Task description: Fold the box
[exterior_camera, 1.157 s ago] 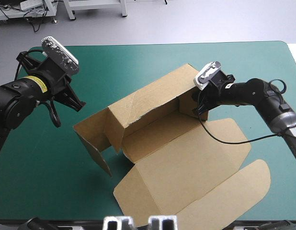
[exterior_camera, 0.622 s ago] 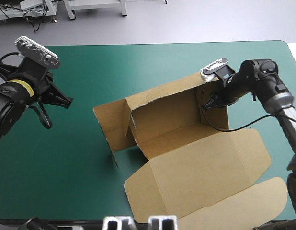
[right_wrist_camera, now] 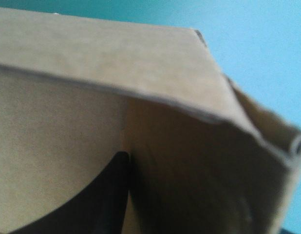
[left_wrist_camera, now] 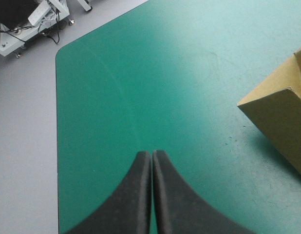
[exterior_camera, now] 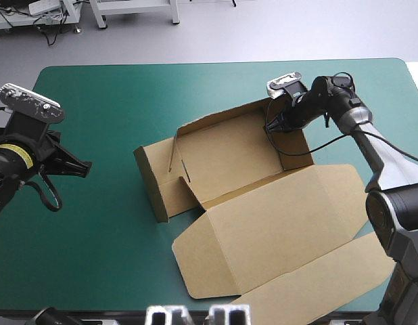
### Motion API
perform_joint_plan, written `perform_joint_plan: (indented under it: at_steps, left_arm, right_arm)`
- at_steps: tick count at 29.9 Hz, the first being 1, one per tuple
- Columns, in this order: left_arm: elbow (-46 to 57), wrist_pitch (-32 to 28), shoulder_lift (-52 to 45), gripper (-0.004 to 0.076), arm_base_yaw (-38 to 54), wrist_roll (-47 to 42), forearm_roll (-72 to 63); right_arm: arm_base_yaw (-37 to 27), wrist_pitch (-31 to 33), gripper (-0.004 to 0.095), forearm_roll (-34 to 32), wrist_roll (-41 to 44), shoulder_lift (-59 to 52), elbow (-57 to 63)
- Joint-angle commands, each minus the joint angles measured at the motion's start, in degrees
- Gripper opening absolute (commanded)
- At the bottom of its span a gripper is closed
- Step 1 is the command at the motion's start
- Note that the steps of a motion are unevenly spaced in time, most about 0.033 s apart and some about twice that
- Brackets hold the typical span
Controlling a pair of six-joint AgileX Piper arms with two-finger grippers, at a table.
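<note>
Left arm (exterior_camera: 16, 156): over table (exterior_camera: 121, 95) near left edge, well apart from box (exterior_camera: 229, 156). Left pincer (exterior_camera: 79, 166): fingers pressed together into single point, nothing between them. Right arm (exterior_camera: 347, 112): comes in from right edge, bends at elbow, forearm reaches toward far side. Right pincer (exterior_camera: 280, 124): tilted down, nearly closed, pinching upright box wall. Wrist view shows one finger (right_wrist_camera: 106, 197) against inner face; other finger hidden behind board.

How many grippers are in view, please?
2. The left gripper, shut, hovers over the teal-green cover near its left edge, clear of the box; the right gripper holds the box's far right wall.
</note>
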Motion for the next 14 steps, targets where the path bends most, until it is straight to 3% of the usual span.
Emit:
perform_joint_plan:
  at_steps: [1,6,8,14]
  left_arm:
    - [-1.08,-2.94,-0.80,0.0000,-0.02,-0.97,0.45]
    - [-0.73,-2.94,-0.80,0.0000,-0.02,-0.97,0.45]
    - [-0.73,-3.30,-0.80,0.0000,-0.02,-0.97,0.45]
    - [-0.73,-3.57,-0.80,0.0000,-0.02,-0.97,1.94]
  right_arm:
    - [0.29,17.84,0.0291,1.32,1.53,1.58,0.35]
    - [0.29,17.84,0.0636,2.13,5.53,1.01,-4.17]
    - [0.29,17.84,0.0681,1.34,6.53,0.22,-6.47]
    - [0.41,17.74,0.0679,-0.21,6.47,-6.64,-11.28]
